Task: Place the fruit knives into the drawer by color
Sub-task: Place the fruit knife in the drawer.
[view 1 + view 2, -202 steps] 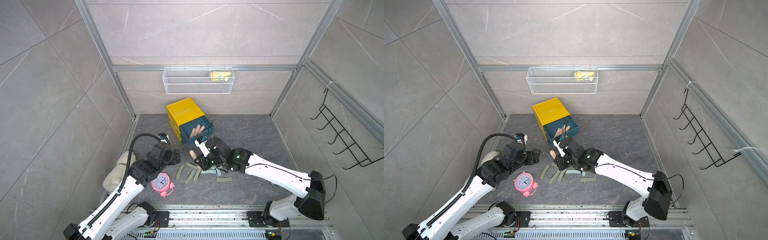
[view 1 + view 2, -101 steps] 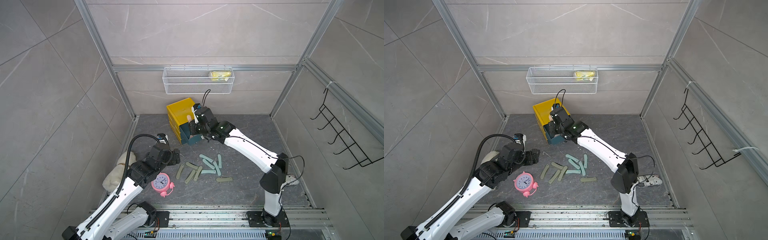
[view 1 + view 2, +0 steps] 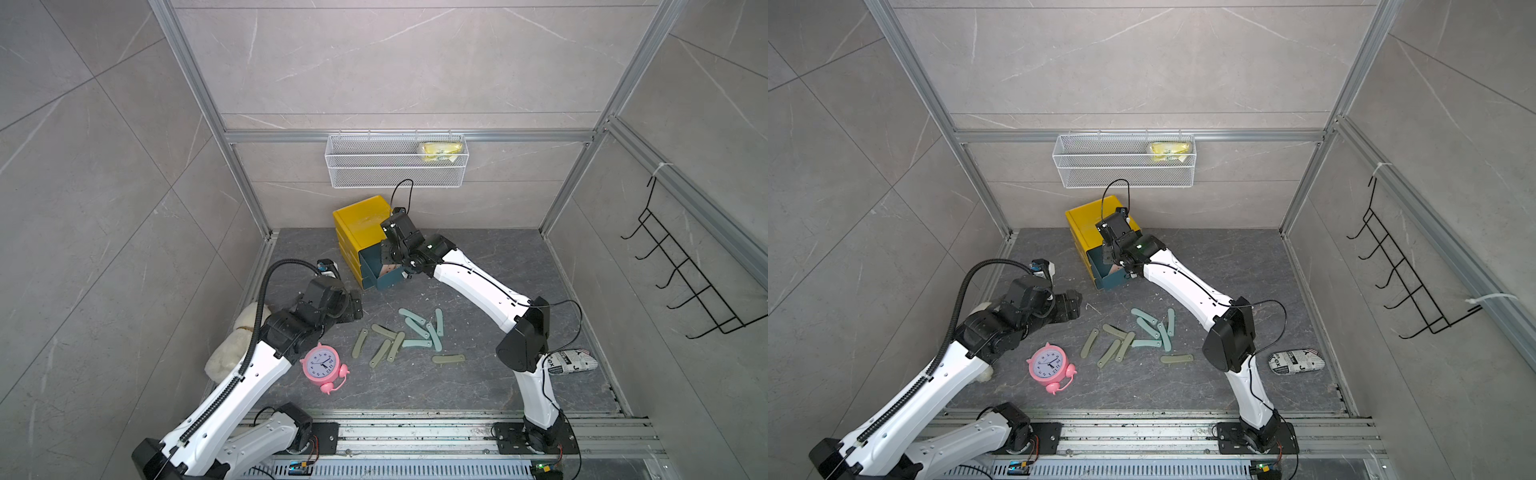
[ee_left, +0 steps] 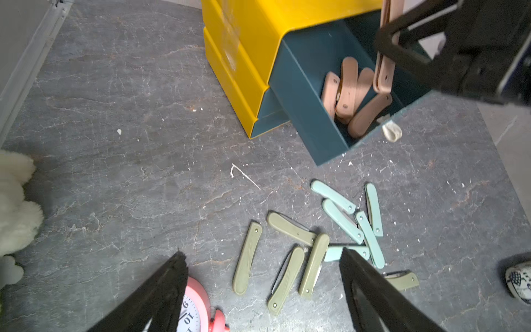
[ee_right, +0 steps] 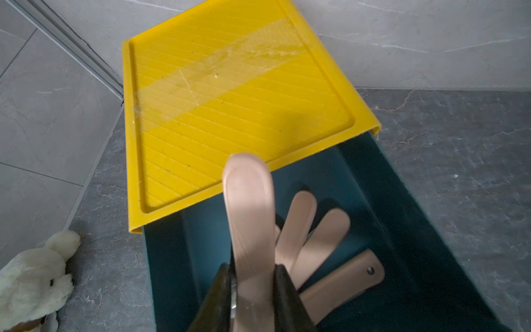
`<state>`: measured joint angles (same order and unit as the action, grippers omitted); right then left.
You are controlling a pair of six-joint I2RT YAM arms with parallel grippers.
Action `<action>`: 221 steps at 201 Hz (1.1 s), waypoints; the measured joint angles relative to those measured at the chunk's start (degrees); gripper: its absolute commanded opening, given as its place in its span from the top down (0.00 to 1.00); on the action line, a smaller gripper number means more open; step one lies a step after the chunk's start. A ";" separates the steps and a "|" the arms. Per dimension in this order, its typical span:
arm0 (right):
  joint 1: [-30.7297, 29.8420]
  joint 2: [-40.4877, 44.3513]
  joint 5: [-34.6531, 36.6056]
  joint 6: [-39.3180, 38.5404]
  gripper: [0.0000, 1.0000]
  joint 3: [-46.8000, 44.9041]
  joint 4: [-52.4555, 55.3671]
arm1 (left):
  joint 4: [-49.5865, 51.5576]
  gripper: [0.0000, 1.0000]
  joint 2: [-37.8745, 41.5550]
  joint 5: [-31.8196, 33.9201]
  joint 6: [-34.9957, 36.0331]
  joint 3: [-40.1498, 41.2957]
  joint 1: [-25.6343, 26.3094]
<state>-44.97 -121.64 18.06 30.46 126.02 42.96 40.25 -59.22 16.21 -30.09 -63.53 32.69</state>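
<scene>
In both top views the desk point(image 3: 478, 266) carries the yellow chest point(image 3: 359, 218) at the back, with its top drawer point(image 3: 380, 274) pulled out towards me. My right arm reaches over it, so the right gripper point(image 5: 253, 271) sits directly above the open drawer. It is pinching a pink knife point(image 5: 248, 207) near its middle.

In the right wrist view the knife's long axis runs up between the fingertips, crosswise to the gripper. In the left wrist view it hangs steeply, its holed end just over the pink knives point(image 4: 349, 92) already lying in the drawer. I judge that the drawer is straight below the load and that letting go should be enough. The steep angle could leave the knife leaning on the drawer wall.

The left gripper point(image 4: 261, 252) is spread wide and empty. It hovers near the clock point(image 3: 324, 368), well apart from the chest. The green knives point(image 3: 384, 347) and the teal knives point(image 3: 419, 328) lie loose on the desk between the arms, nearer the left one.

A second ago the right gripper was down among those loose knives, already holding a pink one. Half a second ago it was already up at the drawer. That pink one is over the drawer now, and the left arm has barely shifted.
</scene>
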 measured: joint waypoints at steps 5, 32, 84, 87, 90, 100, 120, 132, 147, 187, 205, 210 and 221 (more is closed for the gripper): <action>0.00 0.00 0.00 0.24 0.78 0.00 0.26 | -0.13 0.13 -1.09 -0.07 0.04 -1.20 -0.70; 0.00 0.00 0.22 1.62 0.65 -0.02 1.07 | -1.44 0.11 -6.19 -0.24 0.35 -7.06 -4.74; 0.00 0.02 0.20 2.84 0.47 -0.13 1.14 | -6.38 0.11 -18.97 0.04 2.95 -17.88 -9.31; 0.00 0.02 0.20 2.82 0.46 -0.13 1.14 | -6.49 0.10 -19.65 0.04 3.08 -18.38 -9.53; 0.00 0.02 0.22 2.86 0.46 -0.13 1.11 | -6.69 0.10 -20.39 0.02 3.23 -18.84 -9.70; 0.00 0.28 0.22 2.82 0.45 -0.70 0.59 | -7.15 0.09 -23.06 -0.17 3.67 -20.61 -10.45; 0.00 3.56 0.39 2.99 0.41 -5.81 -1.18 | -7.52 0.07 -27.78 -0.24 4.61 -24.00 -12.07; 0.00 7.28 0.42 3.48 0.40 -11.02 -2.80 | -7.78 0.06 -30.40 -0.24 5.11 -26.03 -12.79; 0.02 12.57 0.39 4.39 0.38 -17.75 -4.92 | -7.74 0.06 -33.22 -0.37 5.66 -28.68 -13.51; 1.53 25.53 -1.88 9.29 0.35 -35.15 -11.93 | -7.26 0.06 -40.04 -1.88 6.97 -35.36 -13.99; 2.54 27.17 -3.74 12.37 0.33 -40.76 -15.32 | -6.45 0.06 -42.45 -2.51 7.52 -37.48 -13.99; 2.78 27.23 -4.46 13.29 0.31 -42.47 -16.61 | -6.10 0.06 -43.17 -2.69 7.67 -38.03 -13.99; 3.23 27.23 -6.16 14.91 0.31 -46.05 -19.52 | -4.63 0.06 -44.68 -2.82 7.93 -39.71 -13.99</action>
<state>-41.74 -94.41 11.90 45.36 79.96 23.44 35.62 -103.90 13.39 -22.15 -103.24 18.70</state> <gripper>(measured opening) 0.683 0.938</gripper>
